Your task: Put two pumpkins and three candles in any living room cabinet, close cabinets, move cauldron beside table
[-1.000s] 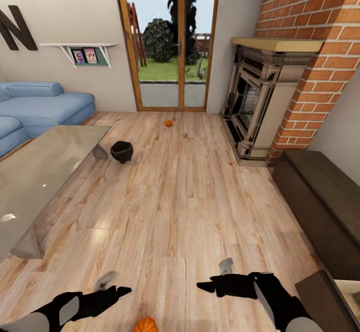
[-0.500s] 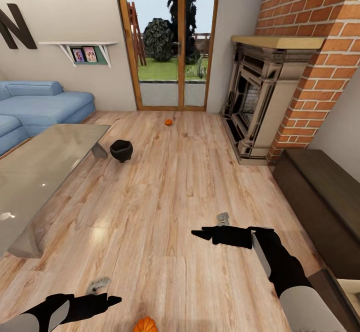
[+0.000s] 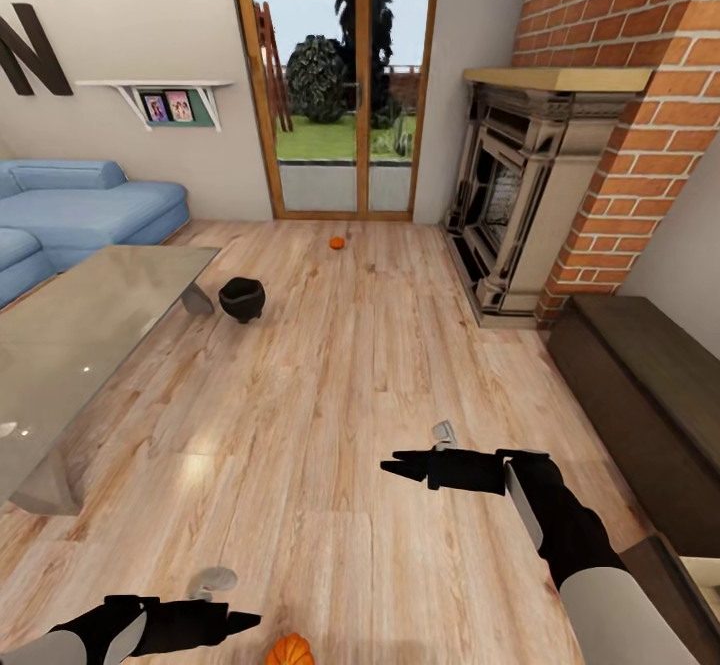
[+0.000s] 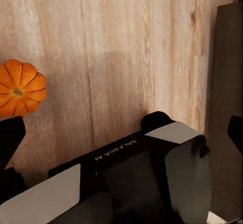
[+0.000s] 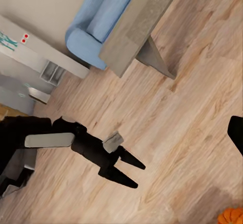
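- Nearest pumpkin sits on the floor at the bottom edge of my head view, approx 6 o'clock, right under the trunk.
- Left gripper is just beside it, fingertips aimed toward 3 o'clock; pumpkin lies at approx 4 o'clock from the tips, near but not touching. In the right wrist view its 2 fingers look slightly apart, nothing between them.
- Right gripper hangs well apart at approx 1 o'clock from that pumpkin, pointing toward 9; can't tell if it's apart or together.
- So left arm is nearer; I judge it's the one to take the pumpkin, dropping in from above since the thing is round w/ stem up.
- 2nd pumpkin far off at 12 by the glass door; cauldron at 11, near the table leg.
- Cabinet runs along 3 o'clock.
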{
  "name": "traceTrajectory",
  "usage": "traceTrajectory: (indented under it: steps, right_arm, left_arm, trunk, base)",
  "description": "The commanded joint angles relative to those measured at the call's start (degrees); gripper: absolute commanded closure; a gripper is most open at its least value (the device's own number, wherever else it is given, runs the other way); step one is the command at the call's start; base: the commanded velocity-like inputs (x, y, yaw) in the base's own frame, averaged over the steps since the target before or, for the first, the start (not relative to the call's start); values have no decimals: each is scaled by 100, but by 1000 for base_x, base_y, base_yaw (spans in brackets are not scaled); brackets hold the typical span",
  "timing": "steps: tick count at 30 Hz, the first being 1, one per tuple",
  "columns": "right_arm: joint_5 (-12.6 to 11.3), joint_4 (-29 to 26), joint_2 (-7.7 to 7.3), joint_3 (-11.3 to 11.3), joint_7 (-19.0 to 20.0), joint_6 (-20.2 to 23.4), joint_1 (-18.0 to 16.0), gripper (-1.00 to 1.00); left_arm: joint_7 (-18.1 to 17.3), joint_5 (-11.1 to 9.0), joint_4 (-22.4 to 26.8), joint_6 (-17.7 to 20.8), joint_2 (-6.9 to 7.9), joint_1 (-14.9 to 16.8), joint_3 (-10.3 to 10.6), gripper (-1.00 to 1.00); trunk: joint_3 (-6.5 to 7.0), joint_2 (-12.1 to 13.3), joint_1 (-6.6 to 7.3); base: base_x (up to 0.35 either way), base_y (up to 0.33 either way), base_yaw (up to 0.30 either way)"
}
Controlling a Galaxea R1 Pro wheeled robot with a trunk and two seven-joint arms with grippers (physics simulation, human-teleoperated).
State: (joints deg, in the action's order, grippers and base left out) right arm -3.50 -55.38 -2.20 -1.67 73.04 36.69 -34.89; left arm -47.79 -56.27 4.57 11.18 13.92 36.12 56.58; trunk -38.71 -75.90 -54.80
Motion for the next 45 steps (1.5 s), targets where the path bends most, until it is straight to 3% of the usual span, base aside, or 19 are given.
traceTrajectory:
  steps: [1, 6, 9, 10, 14, 45]
  right_arm:
    - [4, -38, -3, -4, 216, 162, 0, -100]
    - [1, -73, 1, -14, 464, 403, 0, -100]
    - [-1, -74, 15, -10, 582, 421, 0, -100]
    - [2, -78, 17, -9, 1073, 579, 0, -100]
    - [2, -71, 21, -9, 1270, 918, 0, -100]
    - [-5, -53, 29, 4, 1283, 1007, 0, -100]
  left_arm:
    - [-244, 0, 3, -1, 3, 0, 12, -100]
    - [-738, 5, -7, 15, 13, 0, 87, -100]
    - [-753, 3, -17, 16, 14, 0, 102, -100]
    - [-757, 2, -24, 16, 25, 0, 106, -100]
    - [-751, -4, -28, 23, 31, 0, 107, -100]
    - [-732, -15, -30, 16, 15, -1, 102, -100]
  trunk:
    - [-19, -42, -23]
    - [-108, -242, -132]
    - [-162, -362, -198]
    - [-180, -403, -220]
    - [-252, -563, -308]
    - [-808, -1806, -989]
  base:
    - [0, 0, 0]
    - [0, 0, 0]
    - [0, 0, 0]
    - [0, 0, 0]
    - [0, 0, 0]
    - [0, 0, 0]
